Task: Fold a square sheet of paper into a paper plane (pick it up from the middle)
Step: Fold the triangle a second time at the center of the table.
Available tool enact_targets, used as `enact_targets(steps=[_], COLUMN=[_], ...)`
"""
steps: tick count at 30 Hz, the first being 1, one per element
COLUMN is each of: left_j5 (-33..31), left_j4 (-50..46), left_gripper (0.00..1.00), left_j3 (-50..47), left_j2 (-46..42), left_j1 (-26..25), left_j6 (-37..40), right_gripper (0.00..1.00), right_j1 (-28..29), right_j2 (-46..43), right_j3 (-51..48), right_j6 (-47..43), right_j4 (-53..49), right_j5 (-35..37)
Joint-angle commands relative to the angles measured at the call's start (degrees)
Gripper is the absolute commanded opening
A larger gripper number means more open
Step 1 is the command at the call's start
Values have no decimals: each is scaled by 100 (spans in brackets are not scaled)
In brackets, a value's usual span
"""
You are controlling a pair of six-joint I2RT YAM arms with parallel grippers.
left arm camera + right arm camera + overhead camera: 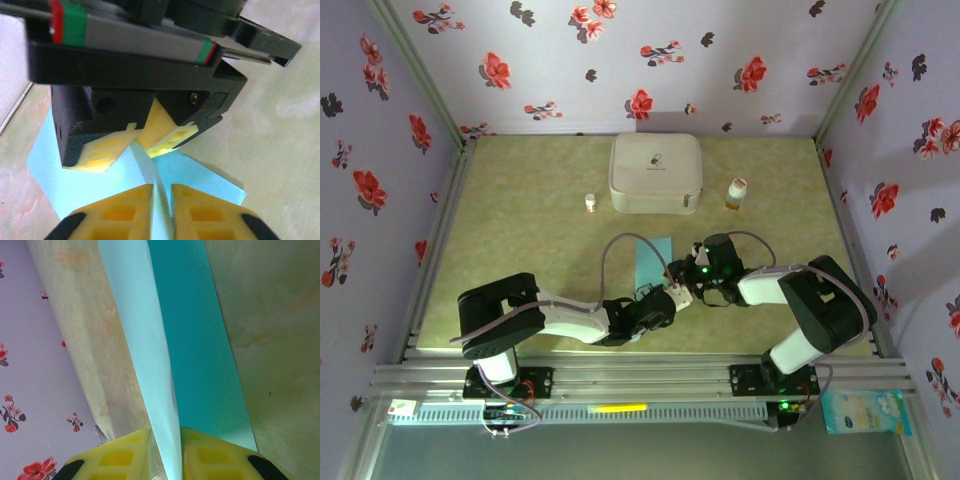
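Note:
The light blue-teal sheet of paper (650,262) lies in the middle of the table, and in the top view it looks like a narrow strip. Its near part is lifted into a raised ridge (150,172). My left gripper (161,212) is shut on that ridge, its yellow fingers (120,212) on either side. My right gripper (172,457) is part open around the same paper (200,365), which runs away from it as a long pale fold. In the top view the left gripper (676,297) and right gripper (693,277) meet tip to tip at the sheet's near right edge.
A white rounded case (655,172) stands at the back centre. A small white bottle (590,202) is to its left and an amber bottle with a white cap (737,192) to its right. Flowered walls enclose the table (520,230).

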Motion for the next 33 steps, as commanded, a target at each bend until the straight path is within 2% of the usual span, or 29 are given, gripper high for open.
enact_targets(steps=[1, 3, 8, 12, 15, 18, 21, 27, 33], left_j5=[-160, -176, -307, -215, 390, 1209, 1827, 2860, 3192], left_j4=[-49, -117, -548, -1148, -1489, -1485, -1407, -1300, -1125], left_gripper=[7, 0, 0, 0, 0, 0, 0, 0, 0], left_j3=[132, 150, 276, 400, 426, 349, 264, 195, 143], left_j2=[-5, -47, -180, -412, -606, -799, -925, -976, -980], left_j1=[-47, -26, 32, 219, 444, 670, 887, 1374, 1536], left_j6=[-68, -172, -766, -1780, -2278, -2534, -2731, -3120, -3392], right_gripper=[20, 21, 24, 29, 33, 34, 34, 31, 19], right_j1=[12, 4, -82, -200, -274, -287, -284, -278, -73], right_j2=[-173, -235, -624, -1210, -1768, -2269, -2573, -2770, -2689], right_j3=[62, 60, 40, 30, -72, -194, -246, -441, -583], right_j6=[-128, -157, -388, -714, -873, -1047, -1190, -1164, -1038], right_j4=[-179, -246, -862, -1798, -2350, -2625, -2771, -2636, -2327], right_j5=[60, 92, 490, 1137, 1732, 1984, 1892, 1214, 745])
